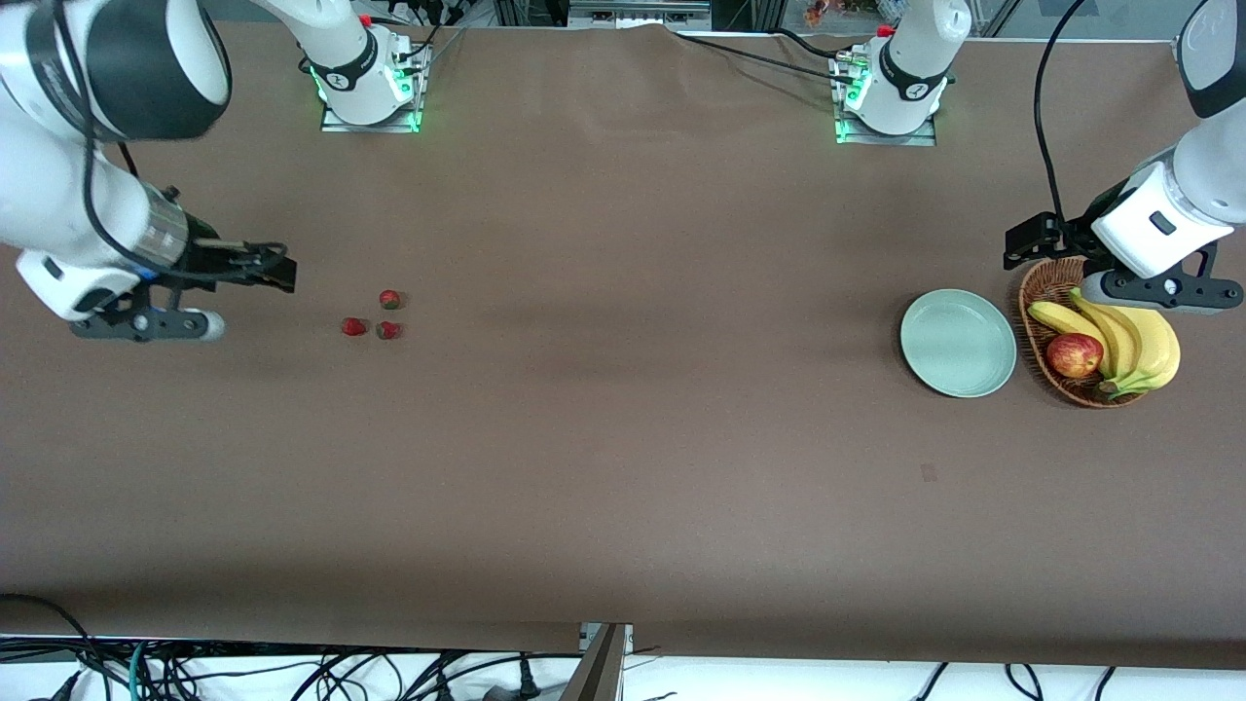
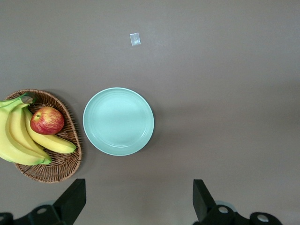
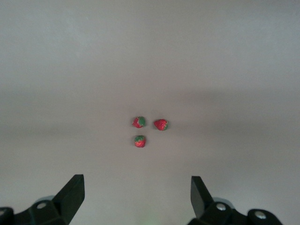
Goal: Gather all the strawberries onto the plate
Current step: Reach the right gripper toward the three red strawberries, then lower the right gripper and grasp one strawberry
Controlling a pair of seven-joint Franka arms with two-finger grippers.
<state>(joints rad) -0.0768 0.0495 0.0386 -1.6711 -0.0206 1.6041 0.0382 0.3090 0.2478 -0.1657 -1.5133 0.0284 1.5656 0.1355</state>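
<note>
Three strawberries (image 1: 376,319) lie clustered on the tabletop (image 1: 623,438) toward the right arm's end, well apart from the plate (image 1: 958,343), which sits bare beside the basket (image 1: 1037,331). Right claw (image 1: 277,268) spread, near the berries. Left claw (image 1: 1022,243) spread, over the basket's edge

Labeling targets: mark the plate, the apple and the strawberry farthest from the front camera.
plate (image 1: 958,344), front view, bare middle.
apple (image 1: 1074,354), front view, red skin.
strawberry farthest from the front camera (image 1: 389,299), front view, red body.
</note>
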